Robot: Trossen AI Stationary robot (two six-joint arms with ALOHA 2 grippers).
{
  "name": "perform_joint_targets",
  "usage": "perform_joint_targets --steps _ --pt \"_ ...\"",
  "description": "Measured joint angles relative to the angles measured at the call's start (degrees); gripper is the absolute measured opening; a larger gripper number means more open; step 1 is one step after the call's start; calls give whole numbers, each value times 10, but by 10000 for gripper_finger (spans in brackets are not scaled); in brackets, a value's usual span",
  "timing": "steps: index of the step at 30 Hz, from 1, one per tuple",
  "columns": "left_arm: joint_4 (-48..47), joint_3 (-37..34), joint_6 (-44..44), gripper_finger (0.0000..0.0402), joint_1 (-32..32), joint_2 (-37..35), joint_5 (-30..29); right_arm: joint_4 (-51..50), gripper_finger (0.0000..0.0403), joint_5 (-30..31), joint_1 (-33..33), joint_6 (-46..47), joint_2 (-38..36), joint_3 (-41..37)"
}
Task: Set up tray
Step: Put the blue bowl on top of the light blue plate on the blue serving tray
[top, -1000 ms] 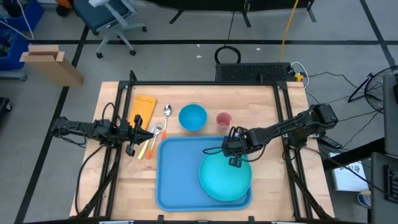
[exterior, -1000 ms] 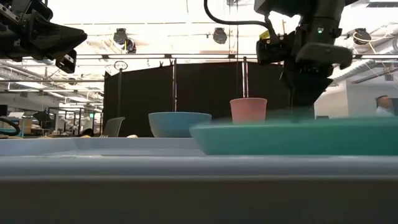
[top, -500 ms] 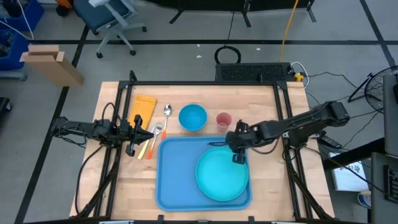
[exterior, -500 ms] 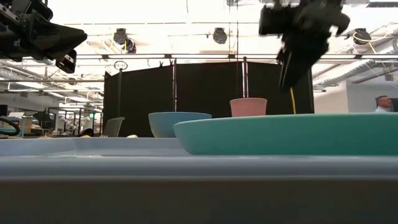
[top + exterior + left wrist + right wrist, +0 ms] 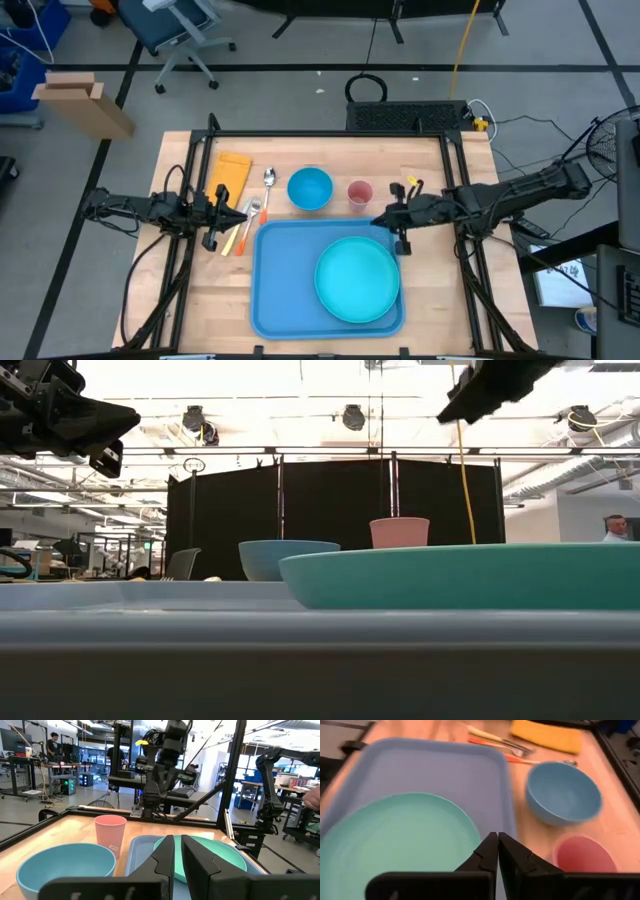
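1. One item placed so far: turquoise plate [image 5: 358,280] released and lying flat, just ahead of the right gripper [image 5: 397,216].
2. Has pulled back off the plate within the last second and now hangs above the tray's corner, fingers [image 5: 487,851] pressed together with nothing between them.
3. Means the plate step looks done: sits fully inside the tray [image 5: 282,262], no longer overhanging the rim as a second ago, with bare tray floor left beyond it for more items.
4. Just beside those fingers, on the wood outside the tray: pink cup [image 5: 360,192], upright and likely the easiest next pick.
5. A little farther on: blue bowl [image 5: 310,188], empty and apart from the cup.
6. Farther still: spoon [image 5: 269,178], orange-handled cutlery [image 5: 240,232] and yellow napkin [image 5: 233,170], none of them on the tray yet.
7. Farthest off: left gripper [image 5: 226,216], waiting above the cutlery, fingers [image 5: 164,857] nearly touching and empty.
8. Nothing blocking the cup; only the tray's raised rim to clear when carrying things in.
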Motion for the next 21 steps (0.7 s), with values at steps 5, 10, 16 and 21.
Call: perform_joint_targets --steps 5,10,16,21 --pt "0 0 3 35 0 0 0 17 1 -3 -24 8 -5 -25" --pt "0 0 3 35 0 0 0 26 1 -6 -24 -16 -7 -32" --pt "0 0 3 35 0 0 0 55 1 -60 -24 -68 -23 -33" --pt "-1 0 4 35 0 0 0 84 0 -66 -24 -96 -41 -45"
